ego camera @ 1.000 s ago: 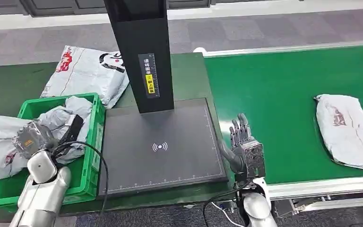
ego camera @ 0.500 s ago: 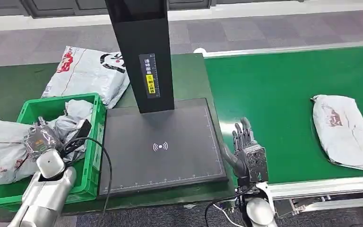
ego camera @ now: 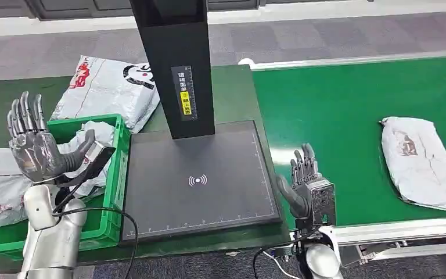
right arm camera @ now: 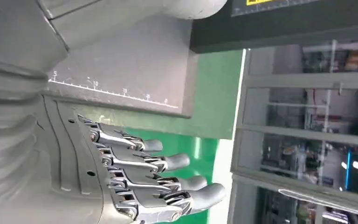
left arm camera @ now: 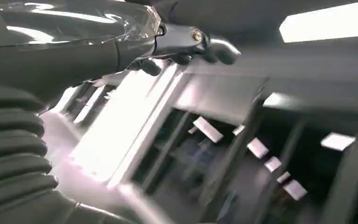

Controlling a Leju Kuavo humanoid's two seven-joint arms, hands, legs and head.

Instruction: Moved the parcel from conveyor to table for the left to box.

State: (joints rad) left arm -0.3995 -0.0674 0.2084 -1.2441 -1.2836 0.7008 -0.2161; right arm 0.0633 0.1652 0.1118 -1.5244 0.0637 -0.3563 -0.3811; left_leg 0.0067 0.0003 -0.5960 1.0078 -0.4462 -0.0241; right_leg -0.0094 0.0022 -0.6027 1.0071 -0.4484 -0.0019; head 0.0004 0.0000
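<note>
Right robot hand (ego camera: 308, 186): low at the near edge of the green conveyor (ego camera: 337, 110), fingers (right arm camera: 168, 163) straight and apart, holding nothing
Left robot hand (ego camera: 35, 148): raised above the green crate (ego camera: 113, 192), palm open, fingers spread upward, empty
Green crate: directly beneath the left robot hand, on the desk (ego camera: 232, 93); holds crumpled grey parcels (ego camera: 87, 145), one spilling over its outer side
Black scanner pad (ego camera: 197, 180): between the two robot hands, flat on the desk, touching the crate's side; white ruler marks along its edges, a wireless symbol at centre
Black post (ego camera: 177, 64): rises from the far edge of the pad, yellow label on its face
Parcel (ego camera: 421, 163): grey bag lying flat on the conveyor, well apart from the right robot hand on its outer side, not touched
Second grey parcel (ego camera: 110, 90): red and black print, on the desk beyond the crate, farther from the left robot hand, beside the post
</note>
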